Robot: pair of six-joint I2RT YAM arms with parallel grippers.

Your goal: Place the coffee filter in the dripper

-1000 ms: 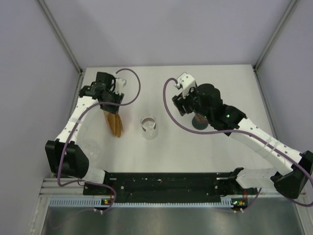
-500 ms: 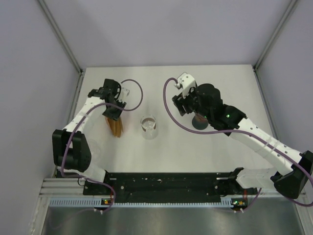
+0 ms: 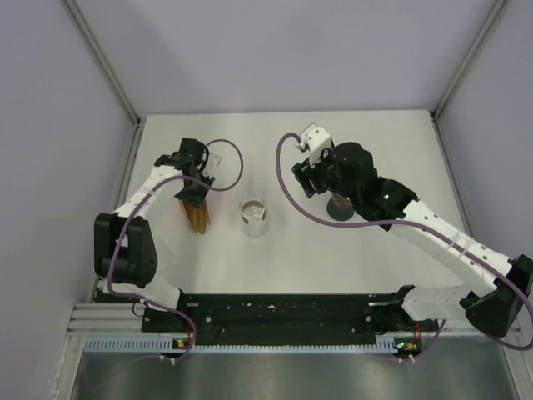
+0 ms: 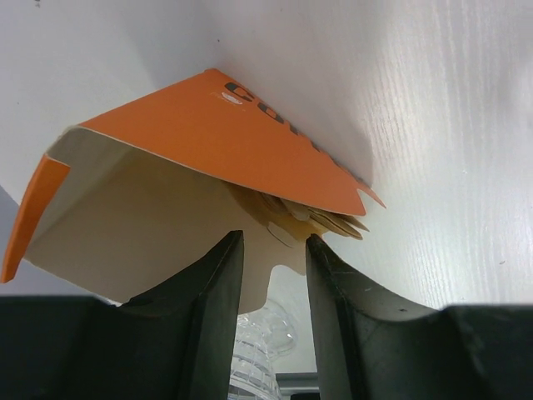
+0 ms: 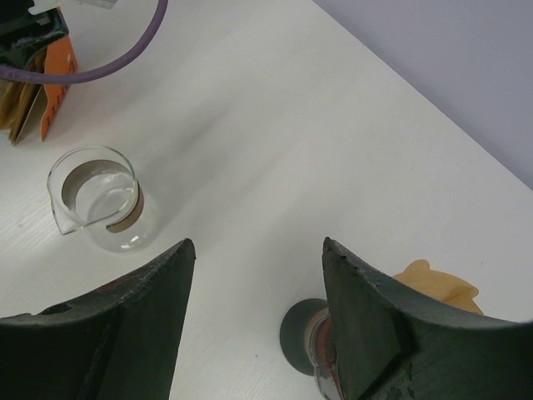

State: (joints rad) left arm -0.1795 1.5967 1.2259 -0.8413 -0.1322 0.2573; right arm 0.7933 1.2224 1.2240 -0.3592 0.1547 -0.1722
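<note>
My left arm had folded in closer since the earlier frame. The left gripper (image 4: 275, 242) sat at the orange box (image 4: 250, 142), jaws slightly parted astride a coffee filter (image 4: 333, 221) inside it. I was at the picking step. Next I needed to pinch one sheet and carry it to the dripper (image 5: 301, 332), which sat at the front left, by the left arm.

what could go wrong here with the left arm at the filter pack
1. Several filters fan out of the orange packet right at the left end effector, so closing may pinch more than one.
2. The packet lies loose; pulling may drag it toward the glass beaker nearby.
</note>
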